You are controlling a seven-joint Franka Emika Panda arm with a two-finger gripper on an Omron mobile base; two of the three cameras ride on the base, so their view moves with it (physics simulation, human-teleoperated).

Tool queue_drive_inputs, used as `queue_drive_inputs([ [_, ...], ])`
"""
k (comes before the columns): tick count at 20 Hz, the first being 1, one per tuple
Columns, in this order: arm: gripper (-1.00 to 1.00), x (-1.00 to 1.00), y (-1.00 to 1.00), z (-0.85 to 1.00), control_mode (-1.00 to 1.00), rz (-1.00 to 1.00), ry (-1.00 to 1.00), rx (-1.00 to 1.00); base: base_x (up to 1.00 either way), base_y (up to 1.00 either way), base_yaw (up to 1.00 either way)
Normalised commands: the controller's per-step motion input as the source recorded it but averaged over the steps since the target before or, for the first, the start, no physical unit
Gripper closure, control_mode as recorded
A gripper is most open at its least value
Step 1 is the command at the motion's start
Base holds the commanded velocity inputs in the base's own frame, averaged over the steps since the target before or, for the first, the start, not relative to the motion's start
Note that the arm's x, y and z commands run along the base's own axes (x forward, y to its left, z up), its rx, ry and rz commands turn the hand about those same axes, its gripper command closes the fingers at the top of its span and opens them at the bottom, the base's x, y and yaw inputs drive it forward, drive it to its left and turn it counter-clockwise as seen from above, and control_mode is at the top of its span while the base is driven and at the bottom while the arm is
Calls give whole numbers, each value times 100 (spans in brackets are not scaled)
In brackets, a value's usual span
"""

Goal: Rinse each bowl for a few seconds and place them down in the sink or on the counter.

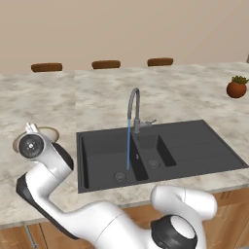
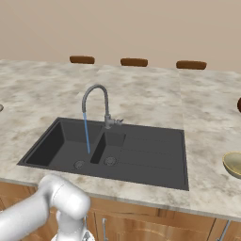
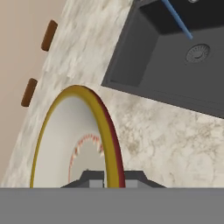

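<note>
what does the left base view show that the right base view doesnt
Left base view alone: the gripper holding the shallow brown-rimmed bowl above the counter left of the sink, and the reddish-brown plant pot far right.

Right base view alone: the olive-tan bowl on the counter at the right edge.

Both share: the black sink with its gooseneck tap running a blue stream into the left basin, the marbled counter, and three brown chair tops beyond it.
</note>
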Motion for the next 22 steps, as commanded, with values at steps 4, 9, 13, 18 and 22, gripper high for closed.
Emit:
queue_drive_inputs([
  [4, 100, -1, -50, 0, -100, -12, 1, 3, 0, 0, 0],
  [9, 100, -8, -48, -7, -100, -13, 0, 3, 0, 0, 0],
  [13, 100, 0, -45, -3, -100, -11, 1, 4, 0, 0, 0],
  [18, 100, 7, -43, -7, -100, -9, 3, 1, 0, 0, 0],
  [22, 100, 3, -44, -6, -100, -7, 0, 1, 0, 0, 0],
])
